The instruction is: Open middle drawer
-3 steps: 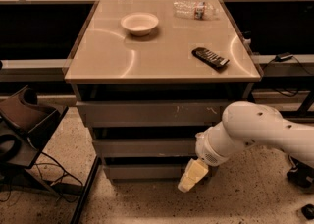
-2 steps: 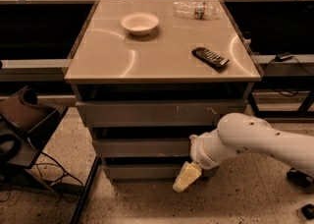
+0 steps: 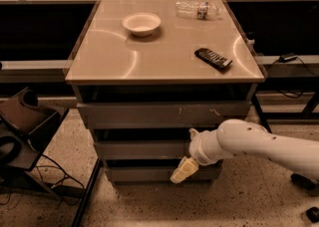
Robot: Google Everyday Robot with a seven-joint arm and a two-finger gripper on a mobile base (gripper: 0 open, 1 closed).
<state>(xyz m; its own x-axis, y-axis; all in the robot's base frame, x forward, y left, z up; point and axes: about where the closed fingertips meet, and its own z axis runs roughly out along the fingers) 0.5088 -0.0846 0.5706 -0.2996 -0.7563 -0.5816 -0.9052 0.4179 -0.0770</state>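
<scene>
**Gripper slid left and a bit down, now at the drawer stack**

Over the last second the gripper has crept left and slightly down. Nothing else has shifted. It sits in front of the right part of the bottom drawer front, angled down-left. I can't tell how far it's open, and I see nothing held in it.

The middle drawer is just above and left of it, shut.

My read: approach step, no grip on the target yet. Next I need to raise the gripper to the dark gap at that front's edge, hook it since there's no handle, then pull straight out.

Count:
- Three drawer fronts, with the top drawer front higher up.
- On the table top, well above the gripper:
  - one bowl, up-left
  - one black remote, up-right
  - one clear bottle, farthest
</scene>
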